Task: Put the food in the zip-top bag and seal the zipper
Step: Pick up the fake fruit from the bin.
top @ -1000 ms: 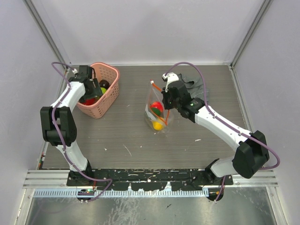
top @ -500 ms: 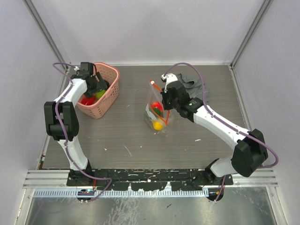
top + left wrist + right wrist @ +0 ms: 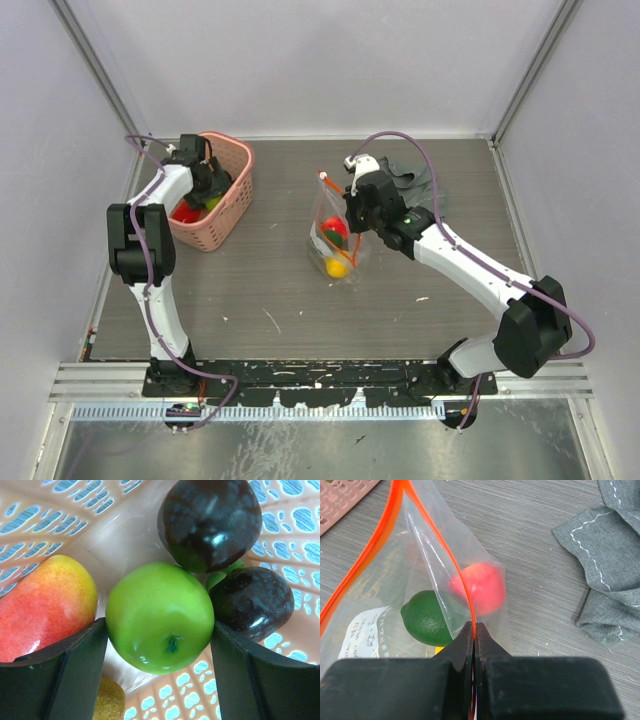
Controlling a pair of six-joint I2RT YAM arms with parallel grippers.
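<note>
Straddling green apple (image 3: pixel 159 615): left tool (image 3: pixel 158 630)

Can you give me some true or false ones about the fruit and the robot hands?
1. The right gripper pinches the zip-top bag at its zipper. True.
2. The bag is empty. False: it holds red, green and yellow food.
3. A green apple in the pink basket sits between the fingers of the left gripper. True.
4. The basket holds one fruit only. False: several lie in it.
5. The grey cloth covers the bag. False: it lies beside it.
</note>
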